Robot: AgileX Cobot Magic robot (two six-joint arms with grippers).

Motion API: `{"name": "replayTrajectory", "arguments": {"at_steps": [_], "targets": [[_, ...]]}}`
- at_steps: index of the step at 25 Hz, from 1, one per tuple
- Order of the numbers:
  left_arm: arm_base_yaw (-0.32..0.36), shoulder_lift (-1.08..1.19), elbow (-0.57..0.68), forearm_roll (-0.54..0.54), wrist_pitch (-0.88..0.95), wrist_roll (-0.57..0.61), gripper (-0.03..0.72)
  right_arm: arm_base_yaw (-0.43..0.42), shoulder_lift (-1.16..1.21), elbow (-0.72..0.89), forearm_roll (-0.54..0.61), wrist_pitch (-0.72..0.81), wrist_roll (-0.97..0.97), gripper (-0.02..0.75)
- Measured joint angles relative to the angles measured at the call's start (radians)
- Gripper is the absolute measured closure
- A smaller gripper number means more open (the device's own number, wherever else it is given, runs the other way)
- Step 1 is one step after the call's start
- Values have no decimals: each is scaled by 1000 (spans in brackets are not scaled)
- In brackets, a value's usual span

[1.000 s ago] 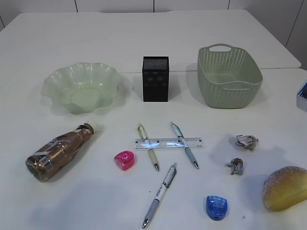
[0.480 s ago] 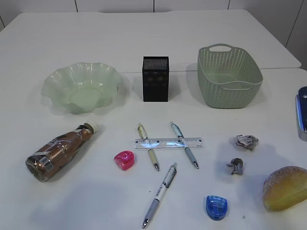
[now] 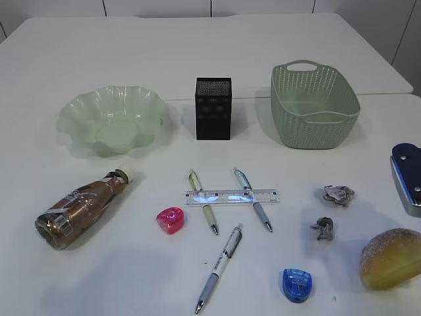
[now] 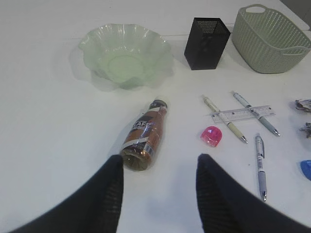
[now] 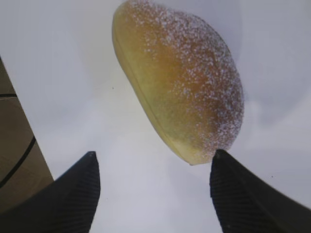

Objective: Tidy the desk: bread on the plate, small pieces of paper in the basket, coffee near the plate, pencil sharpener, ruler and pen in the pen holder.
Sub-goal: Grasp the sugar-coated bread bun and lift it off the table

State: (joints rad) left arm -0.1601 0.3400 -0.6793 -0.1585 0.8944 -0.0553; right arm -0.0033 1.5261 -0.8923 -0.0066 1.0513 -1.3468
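The sugar-dusted bread [image 3: 390, 258] lies at the front right of the desk [image 3: 197, 59]. In the right wrist view my right gripper [image 5: 154, 160] stands open with the bread [image 5: 182, 77] just beyond its tips, untouched. My left gripper [image 4: 160, 160] is open in front of the base of the lying coffee [image 4: 146, 136]. The plate [image 3: 79, 108], pen holder [image 3: 213, 108] and basket [image 3: 314, 131] stand in a row at the back. The ruler [image 3: 231, 196] rests across two pens [image 3: 202, 201]; a third pen [image 3: 219, 266] lies nearer. There is a pink pencil sharpener [image 3: 170, 219] and a blue one [image 3: 297, 284]. Two crumpled paper pieces [image 3: 338, 195] lie at the right.
A blue-grey part of the right arm [image 3: 408, 178] juts in at the right edge above the bread. The right wrist view shows the desk's edge and brown floor [image 5: 14, 145] at the left.
The right arm's blue-grey part has come further into the exterior view from the right edge, lower and closer to the bread. Nothing on the desk has moved.
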Motion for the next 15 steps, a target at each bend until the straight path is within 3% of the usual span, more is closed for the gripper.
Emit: {"name": "replayTrajectory", "arguments": {"at_steps": [15], "targets": [[0,0,0,0,0,0,348,0,84,0,-62,-136,-97,230]]}}
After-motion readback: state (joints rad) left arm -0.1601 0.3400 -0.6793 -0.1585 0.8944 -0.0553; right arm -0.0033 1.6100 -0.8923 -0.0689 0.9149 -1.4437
